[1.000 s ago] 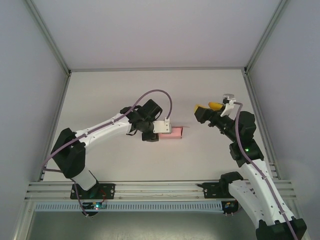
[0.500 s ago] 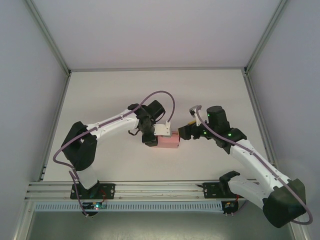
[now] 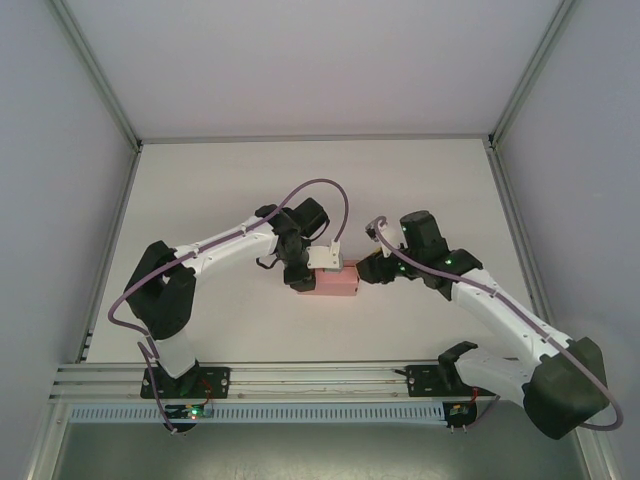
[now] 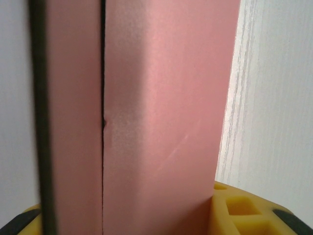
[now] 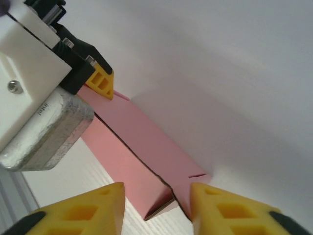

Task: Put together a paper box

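Note:
The paper box point(image 3: 337, 283) is a small pink rectangular box lying on the white table point(image 3: 420, 180) between the two arms. My left gripper point(image 3: 303, 279) is shut on its left end. In the left wrist view the pink card point(image 4: 161, 112) runs up from between the yellow fingertips point(image 4: 244, 210), with a dark seam down its left part. My right gripper point(image 3: 366, 268) is at the box's right end. In the right wrist view its yellow fingers point(image 5: 83, 210) stand open on either side of the box's end point(image 5: 164, 193), where a flap edge gapes slightly.
The left arm's white camera block point(image 5: 29, 63) sits just above the box's far end. Metal rails point(image 3: 320, 375) run along the table's near edge, and grey walls point(image 3: 60, 200) close in left and right.
My right arm has swung in from the right and lowered its open gripper to the box's right end. The left gripper has shifted the box slightly toward the near edge.

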Robot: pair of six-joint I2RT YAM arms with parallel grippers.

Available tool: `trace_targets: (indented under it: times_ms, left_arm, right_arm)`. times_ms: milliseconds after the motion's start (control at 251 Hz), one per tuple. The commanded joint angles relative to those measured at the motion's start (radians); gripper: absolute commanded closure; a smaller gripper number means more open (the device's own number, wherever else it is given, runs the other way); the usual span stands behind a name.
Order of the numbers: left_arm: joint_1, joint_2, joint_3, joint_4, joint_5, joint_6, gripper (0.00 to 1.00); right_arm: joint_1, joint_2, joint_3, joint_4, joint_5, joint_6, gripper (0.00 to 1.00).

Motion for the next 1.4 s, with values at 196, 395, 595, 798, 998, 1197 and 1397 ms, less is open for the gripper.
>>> trace_targets:
  times_ms: [196,395,595,798,998,1197,1397]
  left_arm:
    - [0.014,0.030,0.009,-0.044,-0.017,-0.007,0.73]
    - [0.014,0.036,0.016,-0.044,-0.018,-0.012,0.73]
    - [0.015,0.037,0.024,-0.047,-0.019,-0.015,0.73]
    - [0.014,0.038,0.029,-0.040,-0.021,-0.024,0.73]
    - [0.014,0.055,0.049,0.008,-0.035,-0.084,0.73]
    - [0.014,0.092,0.071,0.025,-0.061,-0.112,0.73]
    - [0.014,0.097,0.077,0.033,-0.068,-0.114,0.73]
  right_arm:
    - [0.029,0.047,0.071,-0.116,0.095,0.012,0.75]
    - [0.040,0.024,0.053,-0.115,0.131,0.029,0.75]
    - [0.039,0.034,0.056,-0.110,0.138,0.022,0.74]
    - [0.044,0.078,0.072,-0.107,0.133,0.042,0.86]
    - [0.080,0.087,0.092,-0.042,0.139,0.261,1.00]
    - [0.116,0.033,-0.047,0.203,0.232,0.571,1.00]
    - [0.116,-0.005,-0.083,0.236,0.265,0.684,1.00]
